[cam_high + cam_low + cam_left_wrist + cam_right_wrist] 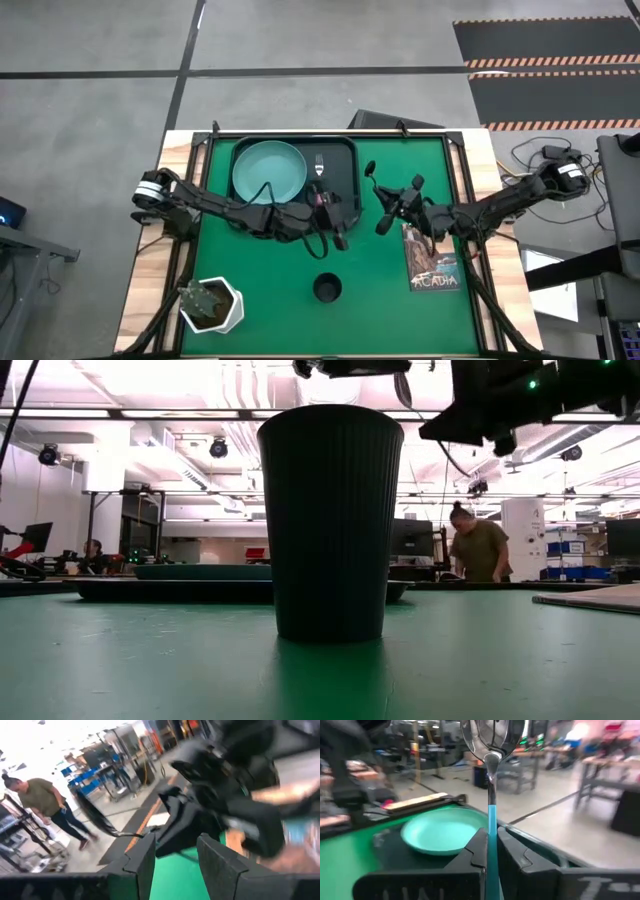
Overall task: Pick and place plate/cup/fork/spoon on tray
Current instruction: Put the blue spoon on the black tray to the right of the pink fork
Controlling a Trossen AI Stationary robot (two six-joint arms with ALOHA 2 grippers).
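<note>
Near the far edge of the table, a little left of the middle, sits the tray, and the plate is already lying in its left half. The fork lies on the tray too, just right of the plate, with its tines pointing at the far edge. The cup is not there yet; it stands upright on the green mat close to the near edge, well apart from the tray. The spoon is the thing being moved now. The right gripper has its jaws pinched tight on the light blue handle, with the silver bowl sticking out ahead of it, and it hangs over the table just right of the tray's right side. The left gripper is in the middle of the table, just near the tray's near edge, and its jaws are apart with nothing between them. So this looks like the spoon step, about half way through. Next the right arm likely needs to pass the spoon to the left gripper, which can then bring it over the bare right part of the tray, beside the fork, lower it, and let go. After that only the cup is left to fetch.
</note>
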